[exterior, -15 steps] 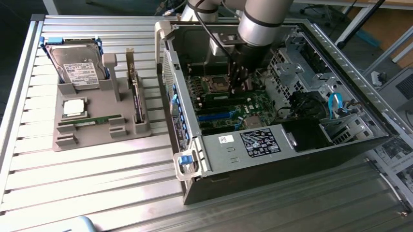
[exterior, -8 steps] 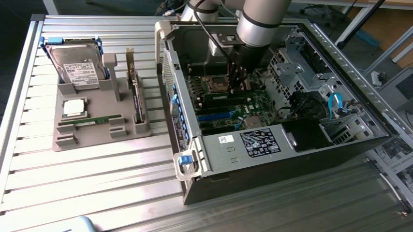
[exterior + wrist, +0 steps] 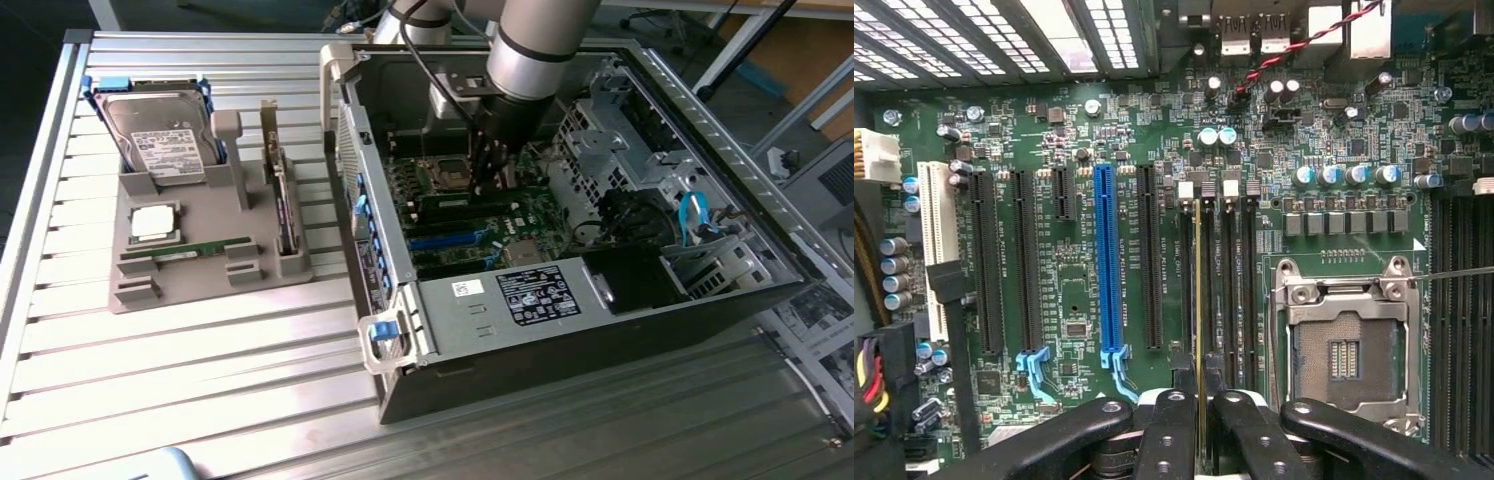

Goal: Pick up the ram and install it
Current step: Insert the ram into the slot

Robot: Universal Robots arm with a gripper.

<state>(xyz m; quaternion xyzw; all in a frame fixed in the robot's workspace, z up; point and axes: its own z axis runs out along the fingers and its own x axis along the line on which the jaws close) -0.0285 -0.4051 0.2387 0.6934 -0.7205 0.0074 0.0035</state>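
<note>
We see a slatted metal tabletop (image 3: 200, 380) carrying an open computer case (image 3: 441, 310) laid on its side, so that its motherboard (image 3: 1054, 130) faces up and can be reached from above. The arm (image 3: 541, 45) reaches straight down into the case, over the middle of the board. We judge that this upright approach suits slots that take a stick pushed in from above.

On the exterior view's left, close beside the case, stands a grey holder (image 3: 174, 290). It keeps a hard drive (image 3: 160, 140) propped on edge and other parts in their own recesses, each presented so that it can be gripped cleanly.

In the wrist view the jaws are nearly closed, pinching the ram (image 3: 1199, 300) by its two flat faces. We see the ram edge-on as a thin pale line running away from the camera. It hangs over the bank of black memory slots (image 3: 1229, 270) and runs lengthwise along them, between the blue expansion slot (image 3: 1104, 260) and the open processor socket (image 3: 1344, 350). Gripping the faces leaves the contact edge free to meet a slot. We cannot tell whether that edge already touches a slot or is just above one, so we judge the installing not yet finished.
</note>
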